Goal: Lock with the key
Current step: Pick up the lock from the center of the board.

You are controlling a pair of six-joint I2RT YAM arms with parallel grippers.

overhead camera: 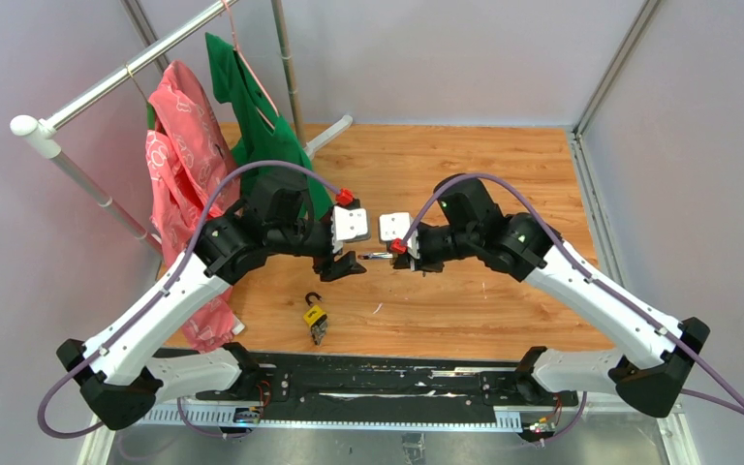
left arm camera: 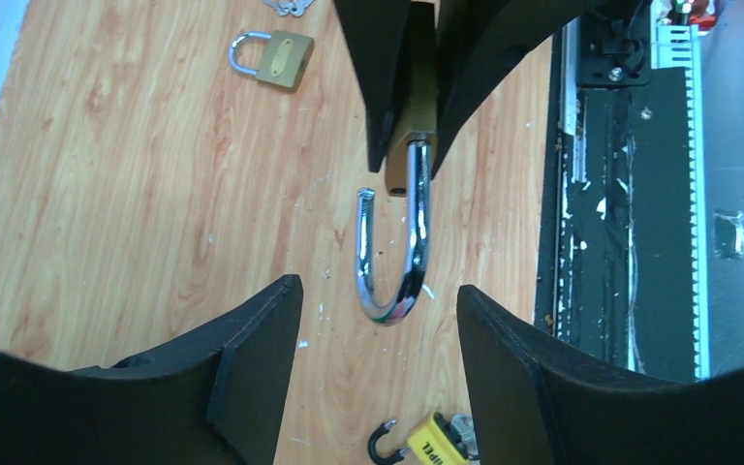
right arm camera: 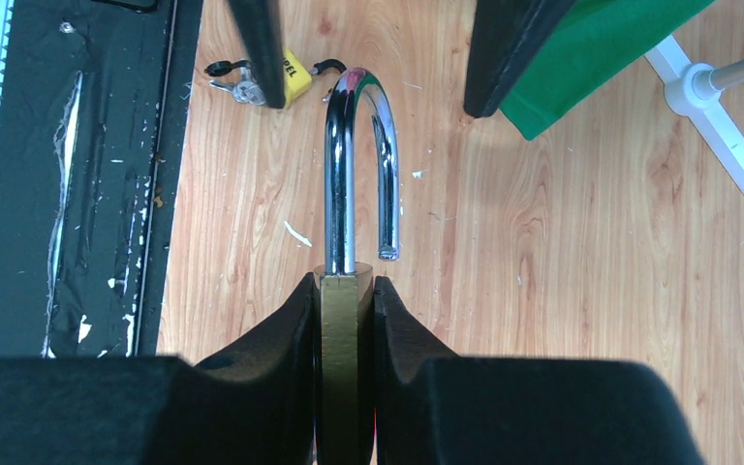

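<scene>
A brass padlock (right arm camera: 339, 349) is held edge-on off the table, my right gripper (right arm camera: 346, 291) shut on its body. Its chrome shackle (right arm camera: 358, 145) stands open, one leg free of the body, pointing at my left gripper (left arm camera: 380, 291). The left gripper is open; the shackle's bend (left arm camera: 392, 300) hangs just in front of its fingertips, touching neither. From above, the padlock (overhead camera: 376, 256) spans the gap between the left gripper (overhead camera: 354, 262) and the right gripper (overhead camera: 399, 254). Small silver keys (right arm camera: 235, 89) lie by a yellow padlock (overhead camera: 315, 318) on the table.
A second brass padlock (left arm camera: 273, 58), shackle closed, lies on the wood with more keys (left arm camera: 286, 6) beside it. A clothes rail (overhead camera: 116, 82) at the left carries a pink garment (overhead camera: 179, 155) and a green garment (overhead camera: 252, 107). The black base rail (overhead camera: 378, 378) runs along the near edge.
</scene>
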